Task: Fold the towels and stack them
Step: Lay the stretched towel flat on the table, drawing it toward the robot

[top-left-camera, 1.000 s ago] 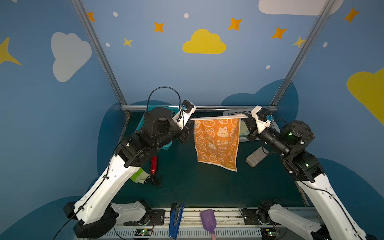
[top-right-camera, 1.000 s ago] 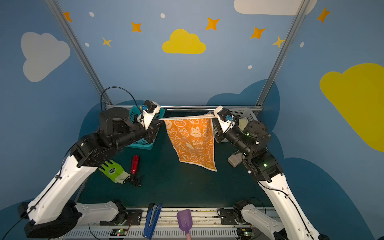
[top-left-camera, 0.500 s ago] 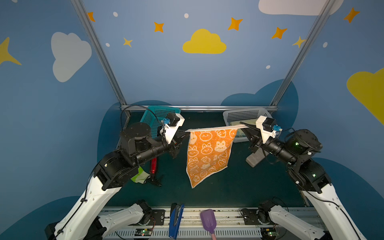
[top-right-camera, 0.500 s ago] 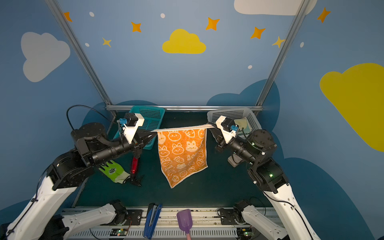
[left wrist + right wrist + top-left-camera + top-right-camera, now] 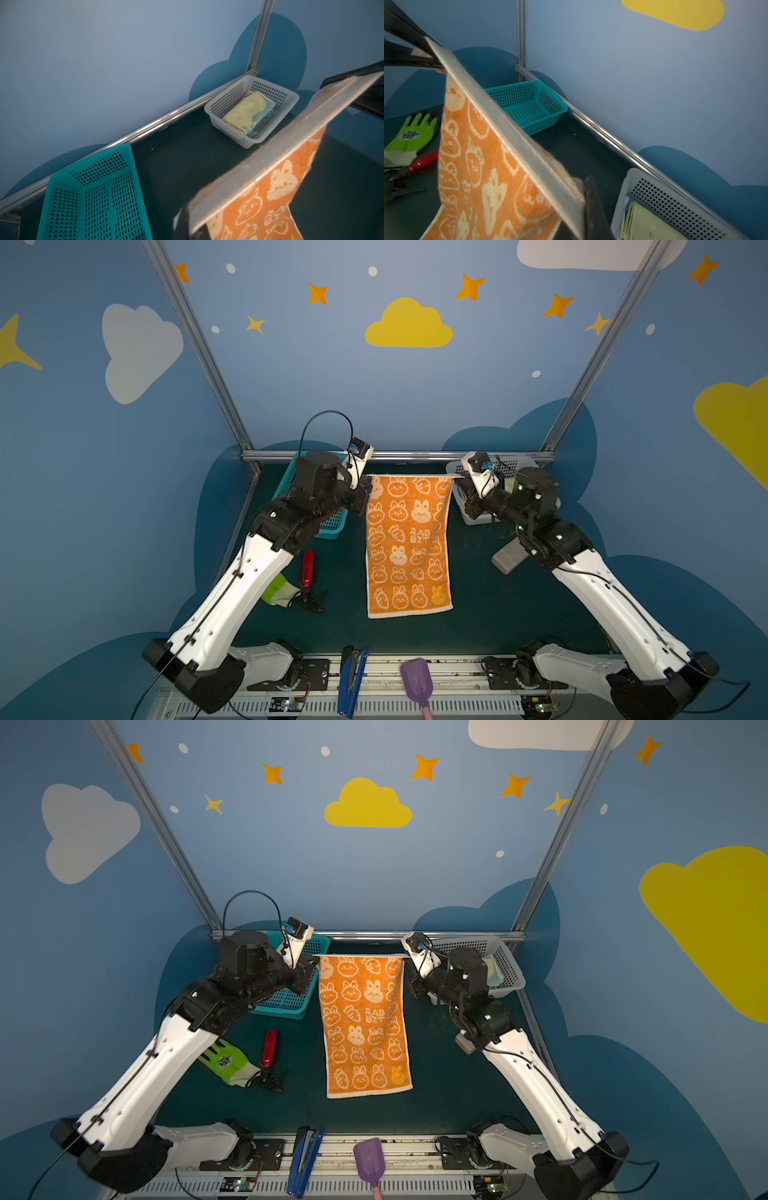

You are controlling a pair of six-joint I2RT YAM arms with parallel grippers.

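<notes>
An orange towel with cream rabbits (image 5: 409, 547) (image 5: 365, 1027) is stretched by its top edge between both grippers above the back of the table. Its length runs toward the front. My left gripper (image 5: 365, 479) (image 5: 316, 957) (image 5: 191, 226) is shut on one top corner. The right gripper (image 5: 457, 477) (image 5: 405, 957) (image 5: 583, 207) is shut on the other. The wrist views show the taut grey hem and orange cloth (image 5: 270, 197) (image 5: 477, 166) hanging below it. A folded pale-yellow and mint towel (image 5: 247, 113) (image 5: 652, 224) lies in the white basket (image 5: 226, 99) (image 5: 511, 977).
A teal basket (image 5: 328, 526) (image 5: 527, 108) stands at the back left, under the left arm. A green glove (image 5: 226, 1063) and a red-handled tool (image 5: 269, 1048) lie at the left, a grey block (image 5: 509, 560) at the right. A blue clip (image 5: 351, 680) and purple scoop (image 5: 417, 682) sit on the front rail.
Both arms carried the towel forward and then back to the rear. The towel, slanted and swinging before, now spreads square and long toward the front. Both grips stayed shut.
</notes>
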